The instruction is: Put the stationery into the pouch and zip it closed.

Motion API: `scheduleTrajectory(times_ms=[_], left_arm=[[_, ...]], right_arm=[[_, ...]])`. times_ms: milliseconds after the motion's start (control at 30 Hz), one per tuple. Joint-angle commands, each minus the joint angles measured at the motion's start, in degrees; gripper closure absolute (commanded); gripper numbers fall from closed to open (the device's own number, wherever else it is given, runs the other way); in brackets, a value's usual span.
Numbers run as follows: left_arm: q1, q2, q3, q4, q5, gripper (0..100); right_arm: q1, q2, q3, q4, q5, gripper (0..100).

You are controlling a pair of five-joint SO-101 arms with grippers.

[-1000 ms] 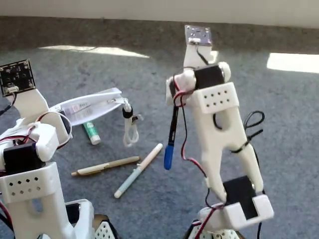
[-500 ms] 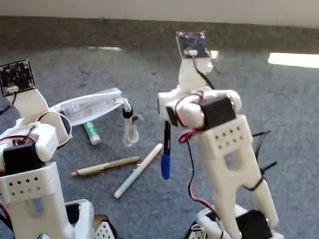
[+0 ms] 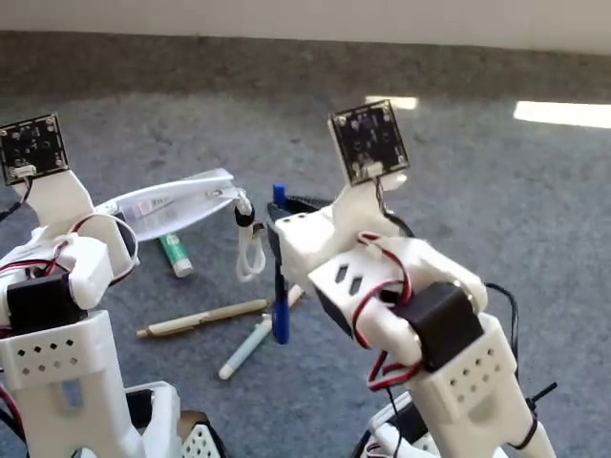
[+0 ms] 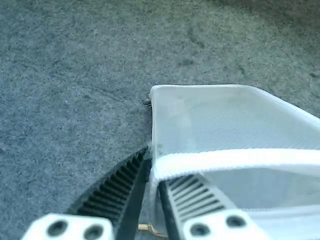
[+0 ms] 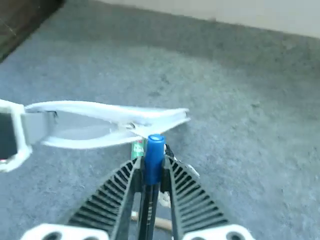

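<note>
The pouch (image 3: 177,208) sits at ten o'clock in the high view, its end pinched by our left gripper (image 4: 152,167) so its mouth faces the other arm. Our right gripper (image 5: 152,167) clamps a blue pen (image 5: 154,150) at the pouch's four o'clock, not yet lined up, we judge, for insertion.

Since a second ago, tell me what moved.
The right gripper, shut on the blue pen, swung it toward the pouch as its arm drew back and rose. The left gripper kept holding the pouch. The gold pen, pale pen and green tube stayed put.
</note>
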Motion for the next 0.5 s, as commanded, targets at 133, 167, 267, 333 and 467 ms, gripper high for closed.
scheduleTrajectory(times_ms=[133,167,267,333,467], left_arm=[[1.36,1.01,0.40,-0.62,-0.53,99],[1.36,0.92,0.92,-0.88,-0.53,99],[1.36,0.92,1.36,-0.97,-0.53,99],[1.36,0.92,1.36,-0.97,-0.53,99],[1.27,0.92,1.36,-0.97,-0.53,99]], right_arm=[[-6.29,-7.87,8.04,-22.90,0.70,99.3],[-7.08,-8.48,9.45,-26.15,0.70,99.3],[-9.80,-9.98,14.02,-36.18,0.70,99.3],[-11.03,-10.42,16.84,-43.38,0.79,99.3],[-11.30,-10.51,21.58,-57.36,6.86,99.3]])
